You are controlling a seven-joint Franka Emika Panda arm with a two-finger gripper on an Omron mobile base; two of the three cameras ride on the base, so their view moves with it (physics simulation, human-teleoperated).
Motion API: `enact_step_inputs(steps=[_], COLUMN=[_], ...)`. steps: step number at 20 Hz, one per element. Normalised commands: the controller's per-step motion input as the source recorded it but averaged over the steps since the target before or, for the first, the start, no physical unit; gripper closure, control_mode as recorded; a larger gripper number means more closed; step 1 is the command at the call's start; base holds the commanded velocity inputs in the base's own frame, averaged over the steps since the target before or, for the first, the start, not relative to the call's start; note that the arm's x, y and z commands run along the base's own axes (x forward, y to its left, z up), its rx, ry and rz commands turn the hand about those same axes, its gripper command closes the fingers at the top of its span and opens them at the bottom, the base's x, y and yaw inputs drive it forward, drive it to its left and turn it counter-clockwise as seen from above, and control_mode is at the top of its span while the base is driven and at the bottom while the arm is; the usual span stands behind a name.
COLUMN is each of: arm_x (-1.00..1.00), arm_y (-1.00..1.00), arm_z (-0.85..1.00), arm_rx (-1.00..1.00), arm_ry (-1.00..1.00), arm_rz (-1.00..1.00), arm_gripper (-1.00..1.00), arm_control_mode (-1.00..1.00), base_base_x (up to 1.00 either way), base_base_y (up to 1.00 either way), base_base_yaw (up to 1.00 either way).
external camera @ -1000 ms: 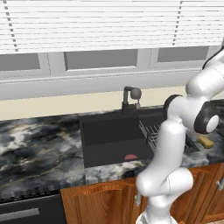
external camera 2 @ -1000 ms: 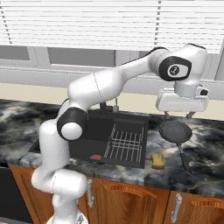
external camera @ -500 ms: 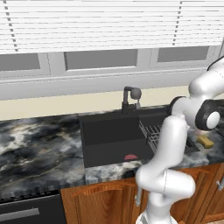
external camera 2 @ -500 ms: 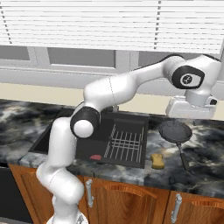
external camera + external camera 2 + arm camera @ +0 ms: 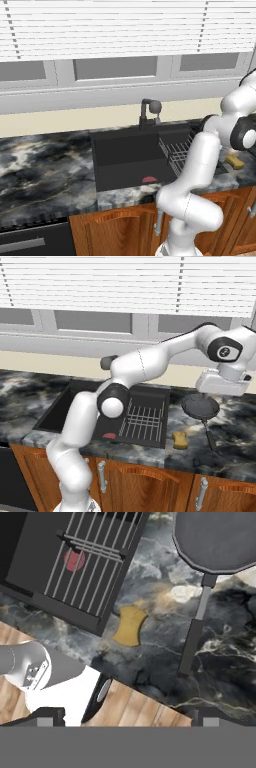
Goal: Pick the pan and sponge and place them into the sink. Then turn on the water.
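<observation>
pan (image 5: 200,405) on counter (image 5: 235,446), sponge (image 5: 180,439) near edge

Pan (image 5: 218,539) cut by hand view's top edge; sponge (image 5: 234,161) perhaps partly behind arm

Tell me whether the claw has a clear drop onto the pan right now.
No. The claw hangs open high above the front of the counter, off to the side of the pan, which lies flat on the counter right of the sink. The sponge lies apart from it near the front edge, and nothing covers the pan.

pan (image 5: 200,405): dark, upright, on counter | sponge (image 5: 180,440): yellow, counter | sink (image 5: 65,406): black, dry
</observation>
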Motion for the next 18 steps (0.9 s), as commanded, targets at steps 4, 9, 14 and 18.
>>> enact_step_inputs(steps=[4, 9, 14, 18], arm_x=[0.20, 0.06, 0.01, 0.01], arm_y=[0.00, 0.01, 0.12, 0.15], arm_z=[-0.43, -0.45, -0.54, -0.48], arm_rx=[-0.03, -0.05, -0.11, -0.14], arm_ry=[0.02, -0.01, -0.05, -0.08], arm_rz=[0.02, 0.01, 0.00, 0.00], arm_gripper=[-1.00, -1.00, -1.00, -1.00], arm_control_mode=[-1.00, -1.00, -1.00, -1.00], base_base_x=[0.00, 0.00, 0.00, 0.00], base_base_y=[0.00, 0.00, 0.00, 0.00], base_base_yaw=[0.00, 0.00, 0.00, 0.00])
